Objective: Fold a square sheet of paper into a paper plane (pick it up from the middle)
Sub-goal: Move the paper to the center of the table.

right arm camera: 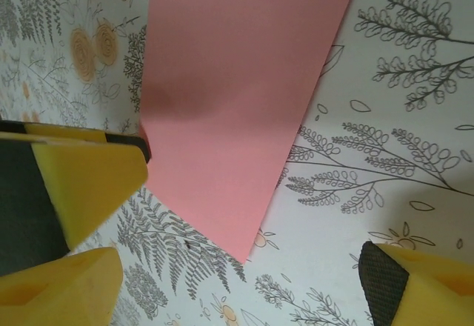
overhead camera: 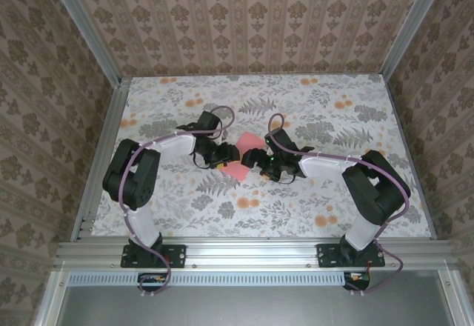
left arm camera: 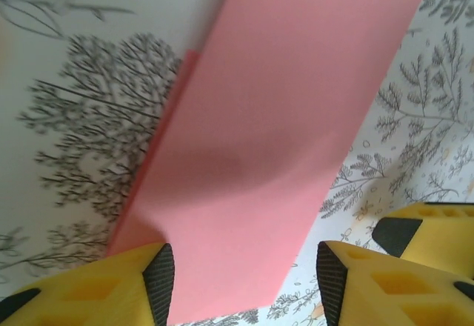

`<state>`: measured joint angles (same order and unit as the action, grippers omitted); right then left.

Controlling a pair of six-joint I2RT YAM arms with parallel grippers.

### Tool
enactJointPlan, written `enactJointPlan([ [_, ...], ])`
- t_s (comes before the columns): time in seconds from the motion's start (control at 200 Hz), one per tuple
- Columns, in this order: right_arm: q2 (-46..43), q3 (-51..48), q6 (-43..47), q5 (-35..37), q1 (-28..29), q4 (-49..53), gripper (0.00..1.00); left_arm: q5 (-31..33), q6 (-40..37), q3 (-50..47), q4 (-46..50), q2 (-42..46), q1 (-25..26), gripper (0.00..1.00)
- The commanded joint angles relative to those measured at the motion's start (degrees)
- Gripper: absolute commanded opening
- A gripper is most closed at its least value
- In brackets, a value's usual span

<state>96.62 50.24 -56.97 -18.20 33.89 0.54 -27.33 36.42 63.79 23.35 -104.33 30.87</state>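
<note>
Fingers on both arms stand spread, nothing pinched. The left fingers (left arm camera: 89, 296) straddle the near end of the long band of paper (left arm camera: 274, 133). One black pad sits right at the paper's edge, maybe touching. The other pad is clear of it, w/ printed tabletop (left arm camera: 67, 59) showing in the gap. The right fingers (right arm camera: 433, 285) are wider apart; a corner of the pink paper points down btw them w/o contact. Each wrist view also catches a yellow finger of the other arm just beside, so the two arms are close together.

Paper location: centre of the tabletop, btw the two wrists in the top view, partly hidden under them. It doesn't read as a plain square. It looks like a long band w/ parallel edges, and in the left wrist view a second layer peeks out along one long side, so prob. one fold is in. A soft shadow across it hints at a slight bow; can't tell if any part is lifted.

Progress: early. No pointed nose, no centre ridge, no wings visible. Left to do, by my reckoning: nose corners, centre fold, wings, i.e. most of the folding. The immediate step looks like getting a grip on the band's end for the next crease.
</note>
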Motion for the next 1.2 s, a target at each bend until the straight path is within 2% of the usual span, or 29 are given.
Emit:
enactJointPlan([
  [0.0, -1.41, 0.81, 1.5, 2.0, -0.83, 3.0, 0.86, -1.37, -0.87, 2.02, 3.13, -0.43, 1.26, 0.55],
  [0.13, -3.09, -0.17, 2.65, 3.08, -1.82, 4.49, 0.86, -3.63, -0.31, 1.43, 2.07, -0.81, 1.78, 0.57],
  [0.205, -4.34, -1.15, 3.0, 3.57, -2.41, 4.99, 0.86, -2.9, -0.55, 1.6, 2.84, -0.69, 2.0, 0.57],
  [0.38, -5.85, -2.57, 3.53, 4.4, -2.85, 5.07, 0.86, 4.25, -2.25, 1.43, 3.91, 4.57, 0.7, 0.6],
  [0.47, -5.27, -2.69, 3.15, 4.05, -2.84, 4.52, 0.86, 7.61, -3.85, 1.22, 5.22, 4.35, 0.17, 0.62],
  [0.645, -4.64, -2.54, 3.01, 3.69, -2.86, 3.96, 0.86, 4.69, -4.13, 1.05, 3.97, 0.75, 0.53, 0.6],
  [0.905, -4.59, -1.72, 3.53, 4.2, -2.94, 4.99, 0.86, 5.09, -2.95, 2.5, 5.33, -2.74, 2.71, 0.59],
  [1.045, -5.12, -1.85, 3.71, 4.22, -3.21, 5.56, 0.86, 6.06, -0.68, 2.53, 7.41, -3.55, 4.39, 0.59],
  [1.195, -6.87, -2.63, 4.14, 4.23, -3.61, 6.12, 0.86, 4.12, 4.31, 1.08, 6.52, -2.79, 6.67, 0.59],
])
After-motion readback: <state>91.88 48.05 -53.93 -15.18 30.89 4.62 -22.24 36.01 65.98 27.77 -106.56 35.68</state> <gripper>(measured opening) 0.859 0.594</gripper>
